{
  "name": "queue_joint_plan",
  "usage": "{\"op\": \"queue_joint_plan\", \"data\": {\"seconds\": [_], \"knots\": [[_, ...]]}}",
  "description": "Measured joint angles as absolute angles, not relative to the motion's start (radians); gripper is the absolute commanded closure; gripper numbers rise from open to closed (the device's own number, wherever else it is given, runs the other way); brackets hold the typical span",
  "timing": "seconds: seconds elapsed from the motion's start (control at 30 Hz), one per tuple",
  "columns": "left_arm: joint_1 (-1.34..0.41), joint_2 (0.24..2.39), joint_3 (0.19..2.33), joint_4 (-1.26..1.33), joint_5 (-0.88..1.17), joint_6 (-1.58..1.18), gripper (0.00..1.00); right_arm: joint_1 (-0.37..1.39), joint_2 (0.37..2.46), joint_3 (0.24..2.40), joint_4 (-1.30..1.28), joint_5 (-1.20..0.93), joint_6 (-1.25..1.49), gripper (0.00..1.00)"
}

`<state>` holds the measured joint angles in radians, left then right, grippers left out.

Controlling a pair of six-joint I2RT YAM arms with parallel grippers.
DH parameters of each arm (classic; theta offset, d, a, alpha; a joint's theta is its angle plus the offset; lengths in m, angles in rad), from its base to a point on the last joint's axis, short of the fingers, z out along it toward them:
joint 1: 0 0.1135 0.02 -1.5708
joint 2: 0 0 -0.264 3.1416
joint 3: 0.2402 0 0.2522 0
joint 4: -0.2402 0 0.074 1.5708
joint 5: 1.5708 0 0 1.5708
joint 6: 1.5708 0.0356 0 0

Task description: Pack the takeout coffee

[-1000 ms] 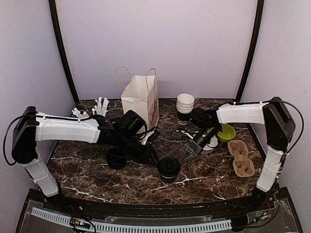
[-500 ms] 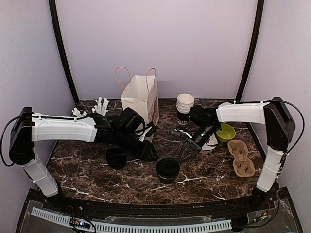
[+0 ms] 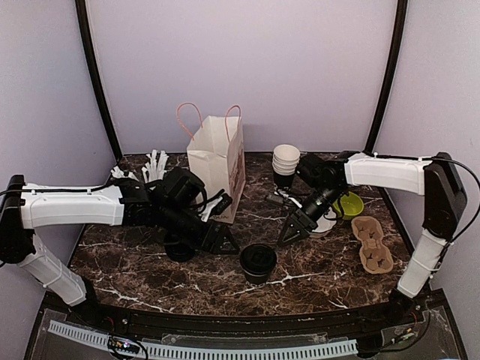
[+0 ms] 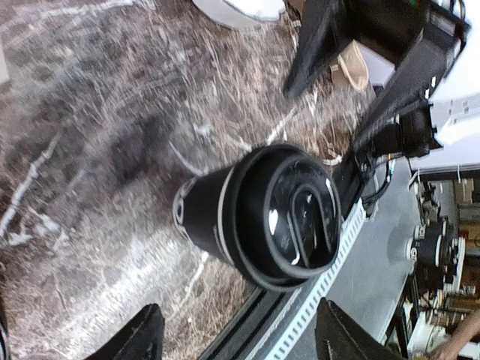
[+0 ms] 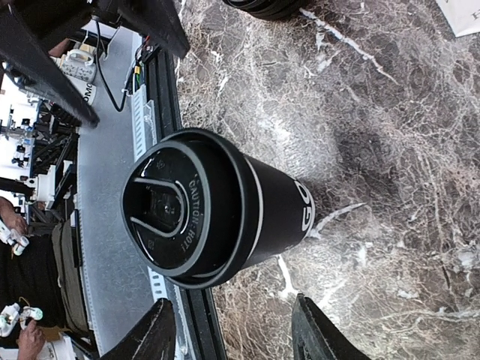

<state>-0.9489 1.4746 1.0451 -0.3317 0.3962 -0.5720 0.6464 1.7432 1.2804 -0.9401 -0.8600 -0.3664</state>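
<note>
Black takeout coffee (image 3: 258,262) stands upright and lidded near the near edge of the desk (image 3: 337,279), presumably against spills. Left claw (image 3: 220,242) and right claw (image 3: 289,232) flank it, both wide and empty.

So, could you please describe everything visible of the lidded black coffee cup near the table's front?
The lidded black coffee cup looks like paper, with white lettering on its side and a thin pale line under the rim. Its black plastic lid, marked CAUTION HOT, is pressed on. It stands upright on the marble table, between the open left gripper and right gripper, touching neither.
</note>
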Motion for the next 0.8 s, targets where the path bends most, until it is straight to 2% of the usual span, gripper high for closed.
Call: {"op": "queue_joint_plan", "data": {"seconds": [0.5,0.8], "knots": [[-1.049,1.561,1.008,-0.335,0.394,-0.391,0.31,0.646,1.741,1.277,-0.919,-0.822,-0.389,0.45],[-1.052,1.627,1.023,-0.327,0.273,-0.334,0.33,0.646,1.741,1.276,-0.919,-0.823,-0.389,0.45]]}}
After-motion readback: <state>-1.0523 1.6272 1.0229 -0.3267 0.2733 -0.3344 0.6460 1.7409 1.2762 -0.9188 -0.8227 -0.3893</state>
